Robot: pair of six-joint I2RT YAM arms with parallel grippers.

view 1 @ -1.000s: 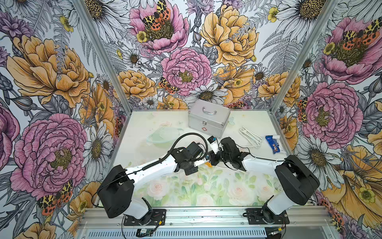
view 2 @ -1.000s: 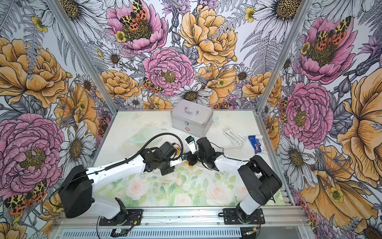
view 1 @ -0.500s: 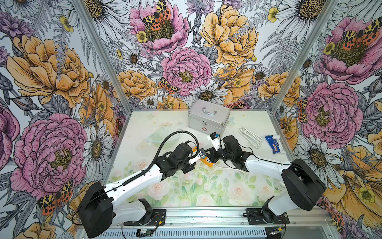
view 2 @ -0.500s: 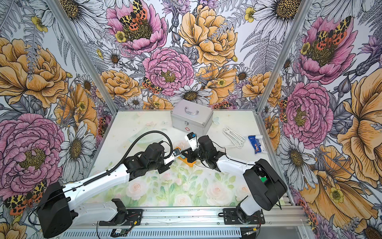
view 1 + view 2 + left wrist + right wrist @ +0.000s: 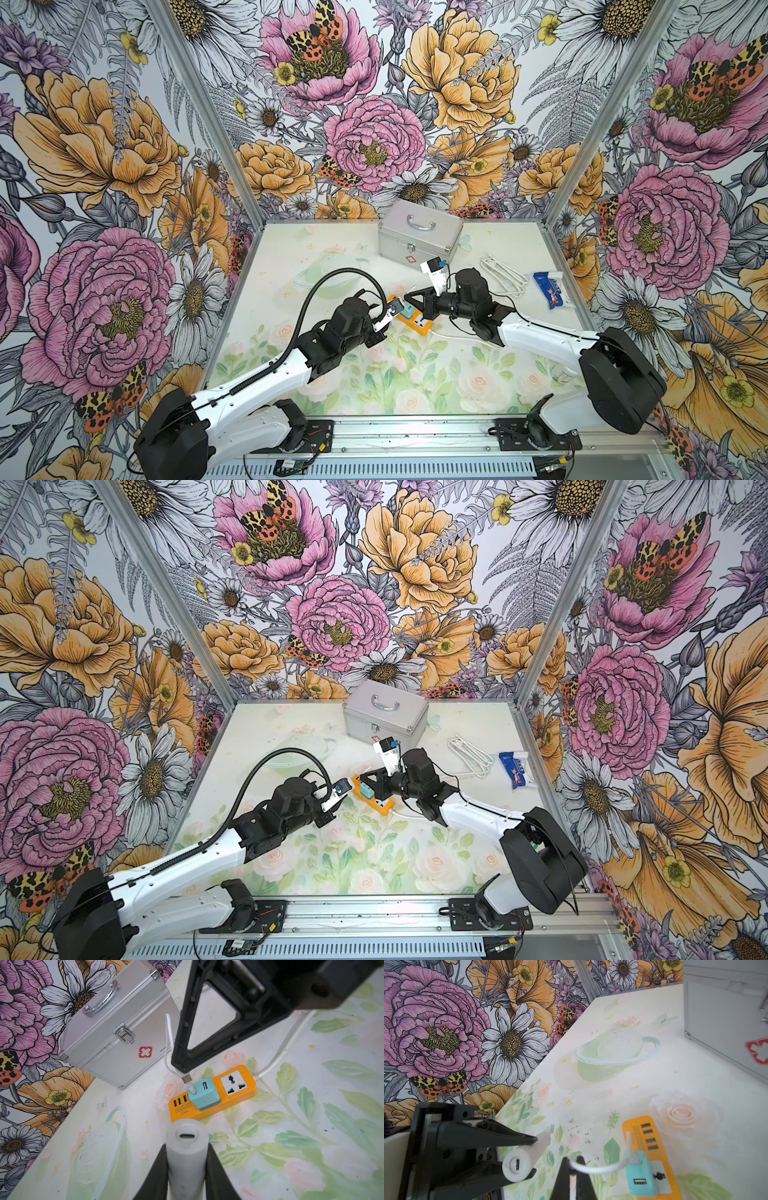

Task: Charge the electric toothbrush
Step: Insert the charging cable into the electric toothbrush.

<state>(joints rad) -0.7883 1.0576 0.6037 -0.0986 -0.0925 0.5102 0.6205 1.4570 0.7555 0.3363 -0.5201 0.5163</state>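
Floral table (image 5: 415, 374) | left claw (image 5: 187, 1148) grips electric toothbrush (image 5: 188, 1167), arm outstretched | right claw (image 5: 572, 1162) pinches charger cable (image 5: 602, 1168), arm reaching leftward

A narrow gap above the orange power strip (image 5: 226, 1101) separates the left gripper (image 5: 187, 1146), clamping the electric toothbrush (image 5: 187, 1167), from the right gripper (image 5: 181, 1068), pinching the white cable (image 5: 596, 1171); the silver case (image 5: 116, 1039) blocks beyond.
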